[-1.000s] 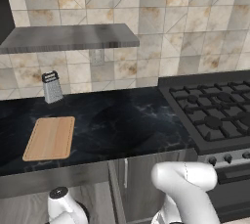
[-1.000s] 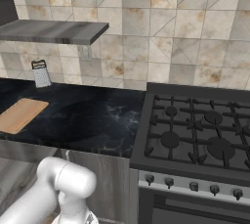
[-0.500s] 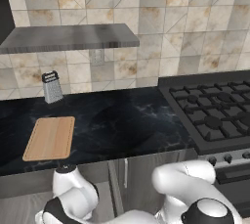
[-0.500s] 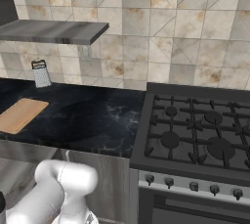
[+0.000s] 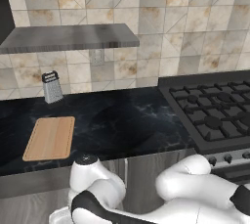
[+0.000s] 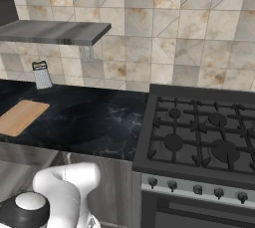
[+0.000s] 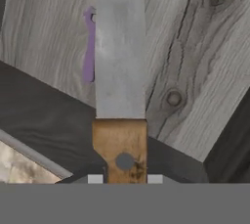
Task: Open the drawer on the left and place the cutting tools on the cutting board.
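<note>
In the hand view my gripper (image 7: 125,179) is shut on the brown wooden handle of the knife (image 7: 120,61), whose silver blade points away from the hand. Behind the blade lies the purple peeler (image 7: 89,47), partly hidden, on the grey wood-grain floor of the open drawer (image 7: 195,47). The tan cutting board (image 5: 50,138) lies flat on the black counter at the left, with nothing on it, and it appears again in the right base view (image 6: 20,116). My arm is bent low in front of the counter, below the board.
A metal box grater (image 5: 51,87) stands against the tiled wall behind the board. A grey shelf (image 5: 68,37) hangs above it. The gas stove (image 5: 215,115) fills the right side. Black counter (image 5: 127,125) stretches between board and stove.
The arm's white links have risen in front of the counter edge. The gripper has stayed closed on the knife.
</note>
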### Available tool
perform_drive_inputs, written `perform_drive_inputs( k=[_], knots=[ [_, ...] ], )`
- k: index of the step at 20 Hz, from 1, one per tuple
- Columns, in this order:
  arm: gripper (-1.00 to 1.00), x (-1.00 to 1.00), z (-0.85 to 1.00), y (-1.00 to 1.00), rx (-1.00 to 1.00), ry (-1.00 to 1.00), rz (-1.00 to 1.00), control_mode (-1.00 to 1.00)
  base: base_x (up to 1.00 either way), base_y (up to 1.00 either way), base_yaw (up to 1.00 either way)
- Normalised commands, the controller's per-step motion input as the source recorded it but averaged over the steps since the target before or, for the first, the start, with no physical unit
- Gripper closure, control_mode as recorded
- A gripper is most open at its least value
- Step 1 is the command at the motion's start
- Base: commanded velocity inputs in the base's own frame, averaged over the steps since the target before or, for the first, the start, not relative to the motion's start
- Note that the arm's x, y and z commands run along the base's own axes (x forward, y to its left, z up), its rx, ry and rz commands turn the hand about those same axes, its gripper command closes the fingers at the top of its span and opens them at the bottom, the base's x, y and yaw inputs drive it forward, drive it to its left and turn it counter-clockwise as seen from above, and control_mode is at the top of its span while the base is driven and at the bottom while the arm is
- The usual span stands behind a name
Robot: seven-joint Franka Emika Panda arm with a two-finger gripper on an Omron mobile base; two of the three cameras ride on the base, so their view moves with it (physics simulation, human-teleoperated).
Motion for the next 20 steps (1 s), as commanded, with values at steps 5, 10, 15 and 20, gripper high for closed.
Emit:
perform_drive_inputs(
  k=[5,10,15,20],
  knots=[
    [1.0,0.01,0.75,-0.47,0.01,-0.13,0.01,-1.0,0.0,0.0,0.0],
    [1.0,0.18,0.92,-0.25,0.0,-0.13,0.0,-1.0,0.0,0.0,0.0],
    [1.0,0.33,0.91,-0.02,0.0,-0.08,0.0,-1.0,0.0,0.0,0.0],
    [1.0,0.51,0.63,0.0,0.0,0.0,-0.01,-1.0,0.0,0.0,0.0]
  ],
)
